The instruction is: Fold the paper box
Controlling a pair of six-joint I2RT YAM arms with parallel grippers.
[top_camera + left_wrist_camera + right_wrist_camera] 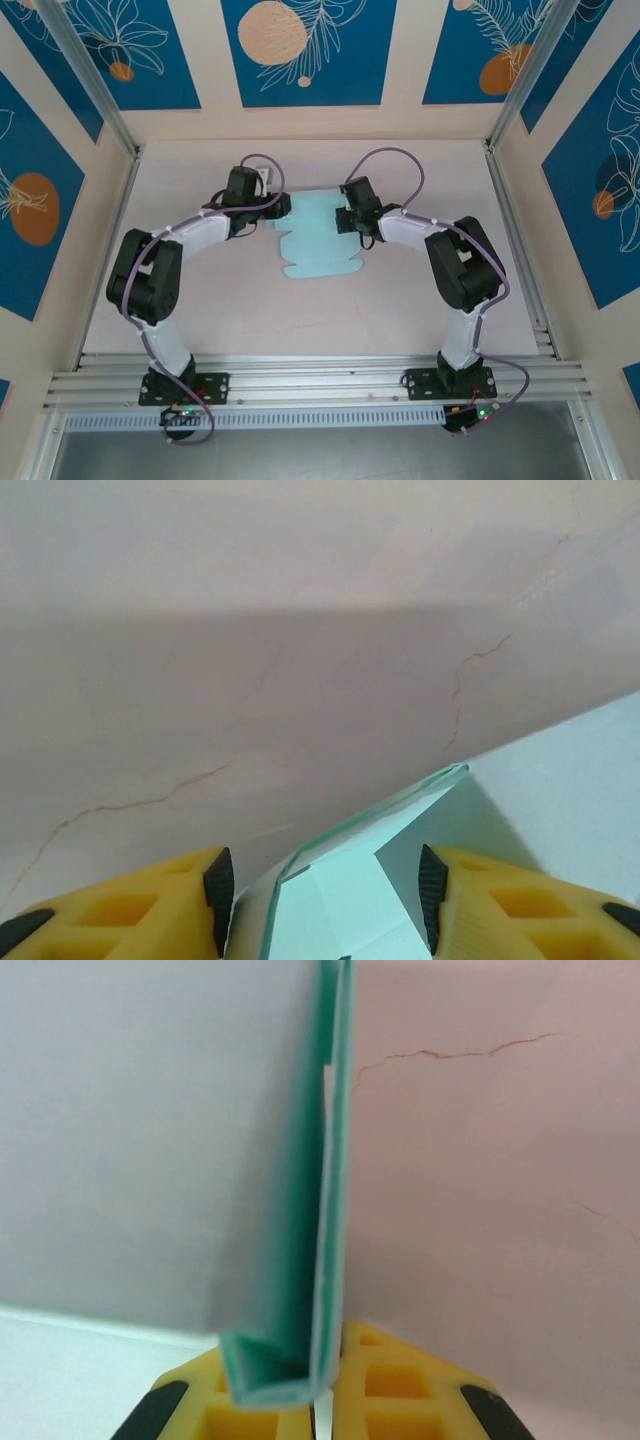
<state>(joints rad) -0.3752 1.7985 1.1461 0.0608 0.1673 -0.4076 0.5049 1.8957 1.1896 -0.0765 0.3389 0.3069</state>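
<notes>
Top external view: the paper box (318, 245) lies as a mostly flat pale-blue sheet in the middle of the table (430, 180). Its long axis runs from the far side toward the arm bases. Both arms reach in at its far end — the left gripper (278, 212) at the sheet's left edge, the right gripper (346, 216) at its right edge, facing each other across the card. The next fold, I judge, turns on this: the card lies between the two claws, and each is about equally near.

The wrist cameras add what the overhead cannot resolve. On the left wrist, the fingers (218, 885) stand wide apart with a lifted flap of the card rising between them. Neither pad seems to press it, so that claw holds nothing. On the right wrist, the fingers (400, 1400) are drawn nearly together — pinching a doubled-over edge of the card that stands upright out of the grip.
</notes>
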